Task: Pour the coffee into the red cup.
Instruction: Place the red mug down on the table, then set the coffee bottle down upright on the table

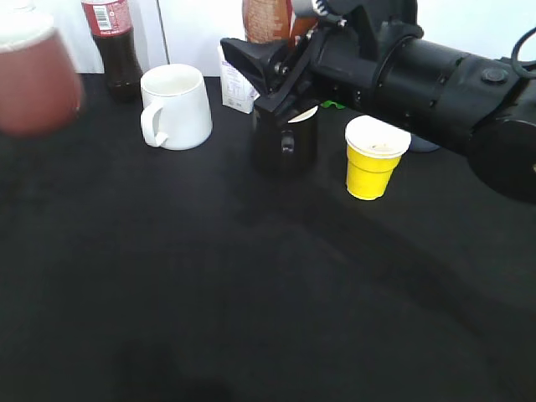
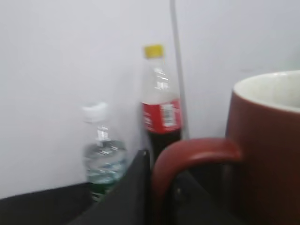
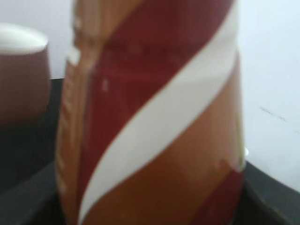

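Observation:
The red cup (image 1: 33, 79), white inside, hangs blurred at the far left of the exterior view, off the table. In the left wrist view my left gripper (image 2: 157, 197) is shut on the curved handle of the red cup (image 2: 267, 154), with one black finger beside it. The coffee bottle (image 1: 268, 18), brown with a red and white label, is held up off the table in my right gripper (image 1: 280, 67). In the right wrist view the coffee bottle (image 3: 154, 122) fills the frame between the jaws, which look closed on its sides.
On the black table (image 1: 251, 293) stand a white mug (image 1: 177, 107), a black cup (image 1: 285, 144) under the right arm, a yellow cup (image 1: 373, 159), a cola bottle (image 1: 113, 46) and a white carton (image 1: 236, 84). A water bottle (image 2: 104, 154) stands by the wall.

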You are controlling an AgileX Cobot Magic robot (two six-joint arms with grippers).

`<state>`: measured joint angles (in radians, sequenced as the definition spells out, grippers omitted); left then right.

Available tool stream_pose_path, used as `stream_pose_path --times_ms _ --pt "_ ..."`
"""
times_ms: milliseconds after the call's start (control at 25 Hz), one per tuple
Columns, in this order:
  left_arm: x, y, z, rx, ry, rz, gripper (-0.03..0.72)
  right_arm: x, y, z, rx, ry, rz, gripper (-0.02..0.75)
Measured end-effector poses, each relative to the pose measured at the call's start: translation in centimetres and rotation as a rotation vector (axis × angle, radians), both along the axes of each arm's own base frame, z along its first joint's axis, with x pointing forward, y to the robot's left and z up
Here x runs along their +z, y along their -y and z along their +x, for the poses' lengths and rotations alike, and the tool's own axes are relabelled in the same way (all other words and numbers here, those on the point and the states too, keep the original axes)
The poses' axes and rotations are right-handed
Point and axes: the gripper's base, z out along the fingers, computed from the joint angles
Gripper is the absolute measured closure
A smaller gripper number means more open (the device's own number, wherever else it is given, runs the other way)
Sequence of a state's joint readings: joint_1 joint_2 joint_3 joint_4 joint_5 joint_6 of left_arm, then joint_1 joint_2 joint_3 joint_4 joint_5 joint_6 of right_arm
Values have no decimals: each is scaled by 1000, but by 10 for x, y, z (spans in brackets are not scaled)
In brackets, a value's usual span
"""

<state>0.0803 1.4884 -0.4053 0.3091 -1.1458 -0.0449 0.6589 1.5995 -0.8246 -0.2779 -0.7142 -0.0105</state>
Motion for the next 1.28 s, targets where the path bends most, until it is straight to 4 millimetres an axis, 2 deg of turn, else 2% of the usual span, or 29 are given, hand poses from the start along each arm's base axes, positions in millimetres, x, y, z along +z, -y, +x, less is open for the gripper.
stream_pose_path --times_ms 120,280,400,520,680,840,1040,1200,1280 --pt "-16 -14 29 41 -48 -4 639 0 0 0 0 -1 -1 209" --pt "-53 -19 70 37 -132 -10 639 0 0 0 -1 -2 -2 209" --pt "-69 -23 103 34 -130 -8 639 0 0 0 -1 -3 -3 209" --pt "-90 -23 125 6 -149 6 639 0 0 0 -1 -3 -3 209" --pt "-112 -23 131 1 -189 0 639 0 0 0 -1 -3 -3 209" --pt "-110 -22 132 -11 -165 -2 599 0 0 0 -1 -3 -4 209" --pt "-110 -19 131 -43 -158 2 459 0 0 0 -1 -3 -3 209" --pt "-110 -19 131 -43 -158 3 447 0 0 0 -1 -3 -3 209" --pt "-111 -20 125 -33 -175 -5 447 0 0 0 -1 -3 -3 209"
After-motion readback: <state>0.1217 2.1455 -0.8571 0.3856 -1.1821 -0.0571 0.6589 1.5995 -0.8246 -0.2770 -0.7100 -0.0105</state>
